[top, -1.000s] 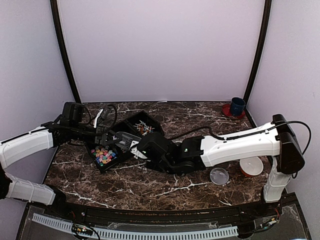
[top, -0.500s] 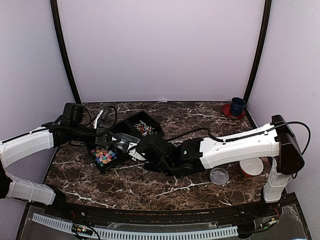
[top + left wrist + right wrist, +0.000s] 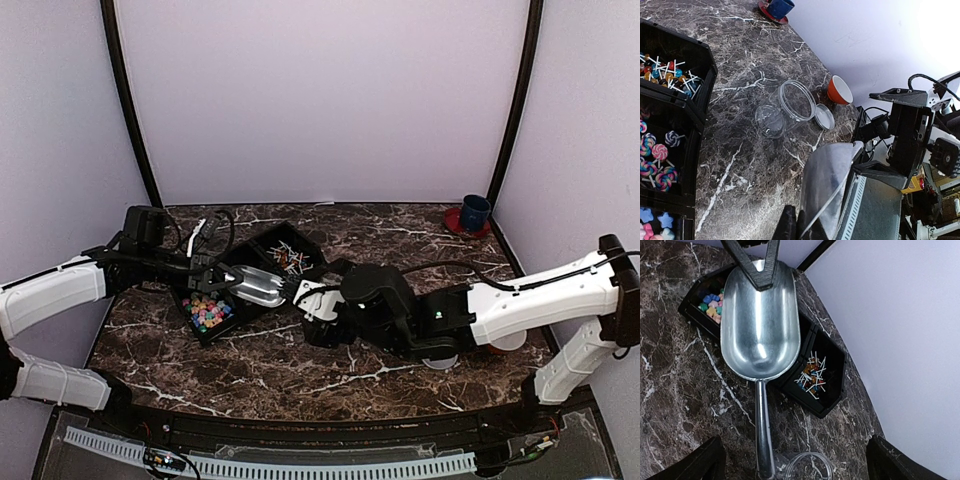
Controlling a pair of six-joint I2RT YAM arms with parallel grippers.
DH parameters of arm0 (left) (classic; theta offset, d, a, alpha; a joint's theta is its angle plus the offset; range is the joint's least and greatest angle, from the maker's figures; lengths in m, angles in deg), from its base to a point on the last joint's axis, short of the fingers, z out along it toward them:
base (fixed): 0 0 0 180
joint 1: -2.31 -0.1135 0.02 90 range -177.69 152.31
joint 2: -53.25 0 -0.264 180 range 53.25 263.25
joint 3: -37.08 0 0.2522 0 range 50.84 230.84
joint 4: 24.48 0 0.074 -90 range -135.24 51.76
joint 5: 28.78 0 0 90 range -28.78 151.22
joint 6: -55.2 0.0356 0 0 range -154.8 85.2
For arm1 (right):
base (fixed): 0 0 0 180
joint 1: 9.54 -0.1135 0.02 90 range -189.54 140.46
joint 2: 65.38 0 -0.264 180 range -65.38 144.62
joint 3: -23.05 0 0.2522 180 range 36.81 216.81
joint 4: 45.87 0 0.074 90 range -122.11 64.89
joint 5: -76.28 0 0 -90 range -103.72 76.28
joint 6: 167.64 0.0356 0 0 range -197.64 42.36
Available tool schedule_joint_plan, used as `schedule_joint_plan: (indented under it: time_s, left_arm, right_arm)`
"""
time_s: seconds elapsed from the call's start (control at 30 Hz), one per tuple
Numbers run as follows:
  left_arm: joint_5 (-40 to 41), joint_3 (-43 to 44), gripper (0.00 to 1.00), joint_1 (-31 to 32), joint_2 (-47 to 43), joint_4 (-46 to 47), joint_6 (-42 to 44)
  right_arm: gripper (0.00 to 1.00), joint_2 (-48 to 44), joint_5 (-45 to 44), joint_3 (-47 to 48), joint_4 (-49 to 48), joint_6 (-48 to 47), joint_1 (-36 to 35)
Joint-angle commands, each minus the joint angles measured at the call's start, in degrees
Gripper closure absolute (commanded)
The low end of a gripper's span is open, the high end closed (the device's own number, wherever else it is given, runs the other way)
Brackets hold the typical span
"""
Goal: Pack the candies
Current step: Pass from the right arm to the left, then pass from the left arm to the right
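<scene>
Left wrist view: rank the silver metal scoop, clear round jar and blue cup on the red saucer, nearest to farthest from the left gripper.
1. silver metal scoop: clamped in the left gripper, bottom centre of the view.
2. clear round jar: lying on its side on the marble, mid-frame.
3. blue cup: on its red saucer, at the top edge of the view by the wall.

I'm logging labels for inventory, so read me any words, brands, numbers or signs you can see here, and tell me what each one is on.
No text can be read in any view.
The metal scoop, black tray, clear jar, lid, orange bowl and blue cup show no print.
The candies are too small to show any lettering.
</scene>
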Motion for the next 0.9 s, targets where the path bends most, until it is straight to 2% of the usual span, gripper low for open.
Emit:
schedule_joint_plan:
  time_s: [0.0, 0.2, 0.33, 0.4, 0.43, 0.6, 0.87]
  left_arm:
    - [-3.40, -1.09, 1.00, 0.17, -1.77, 3.27, -0.99]
    - [-6.18, -1.61, 1.00, 0.19, -1.75, 5.20, -2.17]
    - [-6.84, -1.85, 1.00, 0.18, -1.82, 5.99, -2.84]
    - [-7.20, -1.85, 1.00, 0.15, -1.65, 6.11, -3.02]
    - [-7.74, -1.92, 1.00, 0.19, -1.60, 6.36, -3.23]
    - [-8.13, -2.11, 1.00, 0.15, -1.43, 6.87, -3.71]
    - [-8.75, -2.20, 1.00, 0.19, -1.33, 7.30, -3.93]
  right_arm:
    - [0.02, -3.20, 6.02, -4.34, -11.03, -1.61, -0.25]
    - [0.00, -5.01, 12.14, -8.51, -18.55, -3.34, -0.19]
    - [0.09, -4.06, 11.47, -9.66, -22.35, -4.85, -0.22]
    - [0.25, -3.51, 10.69, -9.52, -23.96, -4.13, -0.27]
    - [0.27, -3.55, 10.41, -9.71, -25.19, -3.68, -0.27]
    - [0.33, -2.93, 10.31, -10.80, -30.11, -5.37, -0.33]
    - [0.46, -0.05, 10.52, -10.01, -28.74, -7.56, -0.42]
